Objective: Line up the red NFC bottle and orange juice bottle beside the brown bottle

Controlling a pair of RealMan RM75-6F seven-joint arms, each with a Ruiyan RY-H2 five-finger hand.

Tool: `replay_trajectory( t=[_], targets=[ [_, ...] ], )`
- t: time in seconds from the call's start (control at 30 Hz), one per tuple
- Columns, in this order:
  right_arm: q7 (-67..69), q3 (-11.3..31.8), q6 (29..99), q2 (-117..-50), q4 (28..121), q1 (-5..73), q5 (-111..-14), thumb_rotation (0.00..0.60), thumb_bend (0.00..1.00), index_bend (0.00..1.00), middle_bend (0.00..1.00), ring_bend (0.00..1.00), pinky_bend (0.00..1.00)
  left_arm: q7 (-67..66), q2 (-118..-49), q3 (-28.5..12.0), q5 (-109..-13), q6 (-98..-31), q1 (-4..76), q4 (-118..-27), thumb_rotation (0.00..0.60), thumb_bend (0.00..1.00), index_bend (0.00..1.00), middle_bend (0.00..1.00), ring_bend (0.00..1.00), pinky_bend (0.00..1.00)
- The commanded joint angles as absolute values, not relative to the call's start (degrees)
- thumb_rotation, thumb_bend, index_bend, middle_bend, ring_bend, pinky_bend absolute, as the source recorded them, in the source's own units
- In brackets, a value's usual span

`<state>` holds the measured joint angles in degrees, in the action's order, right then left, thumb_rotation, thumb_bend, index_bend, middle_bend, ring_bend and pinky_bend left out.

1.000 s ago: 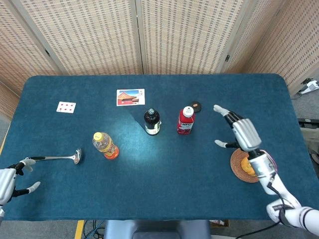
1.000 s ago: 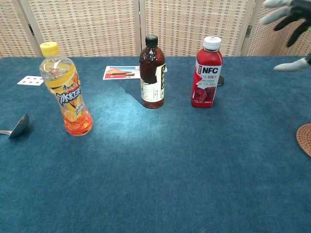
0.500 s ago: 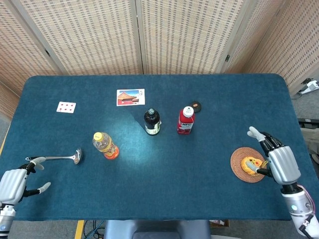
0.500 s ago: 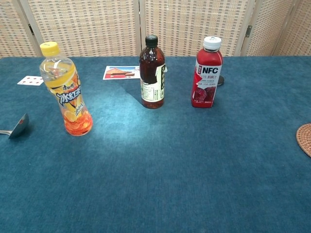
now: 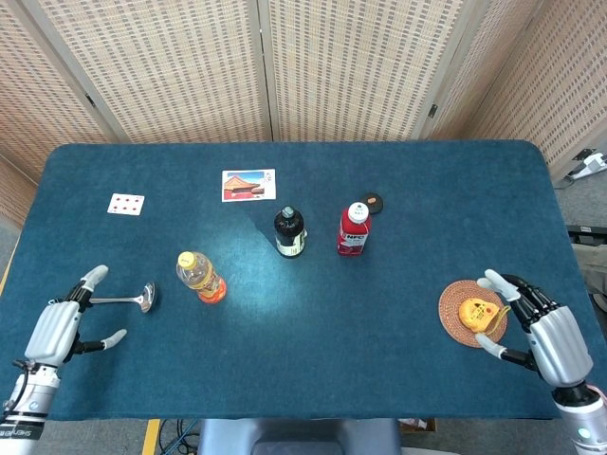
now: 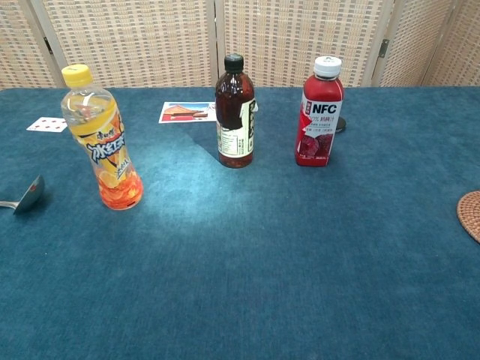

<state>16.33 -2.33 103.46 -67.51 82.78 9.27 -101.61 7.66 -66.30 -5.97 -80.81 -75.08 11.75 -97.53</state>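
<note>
So the red NFC bottle [image 5: 352,230] already stands upright just beside the brown bottle [image 5: 289,232], at its 3 o'clock; the orange juice bottle [image 5: 200,276] is well apart at 8 o'clock. Left hand [image 5: 59,328] and right hand [image 5: 549,331] are both empty, fingers spread. I'd grip the juice bottle low with the left hand, keep it vertical, and set it at the brown bottle's 9 o'clock.

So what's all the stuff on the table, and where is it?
brown bottle: one, dark brown with black cap, standing mid-table
red NFC bottle: one, red with white cap, standing just right of the brown bottle
orange juice bottle: one, orange with yellow cap, standing left and nearer
picture card: one, red and white, behind the brown bottle
playing card: one, white with red pips, far left
spoon: one, silver, left edge
small disc: one, dark, behind the NFC bottle
woven coaster: one, brown, right side
yellow object: one, on the coaster
left robot hand: open, by the spoon handle
right robot hand: open, beside the coaster
</note>
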Motion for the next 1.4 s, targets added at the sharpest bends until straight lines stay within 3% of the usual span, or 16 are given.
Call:
replay_trajectory(
  t=[0.03,0.77,1.4],
  targets=[
    [17.1,-2.1,103.0,-67.2,82.6,9.2,-101.7,0.600,0.06,0.12,0.31,0.20,0.40,7.7,-67.4,-7.4,-79.2,-74.1,13.2,-97.9,0.600,0.14,0.07,0.07,0.14,0.30],
    [22.0,-0.6,102.3,-66.0,82.1,8.5,-101.9,0.600,0.06,0.13,0.31,0.20,0.40,8.8,-73.8,-12.5,-69.1,-61.1,23.5,-96.9,0.600,0.14,0.03,0.04,0.09,0.19],
    [23.9,0.2,102.3,-65.5,82.0,8.0,-102.1,0.600,0.06,0.13,0.31,0.20,0.40,13.6,-77.3,-14.2,-67.3,-56.6,28.2,-96.1,0.600,0.14,0.06,0.04,0.09,0.18]
  ],
)
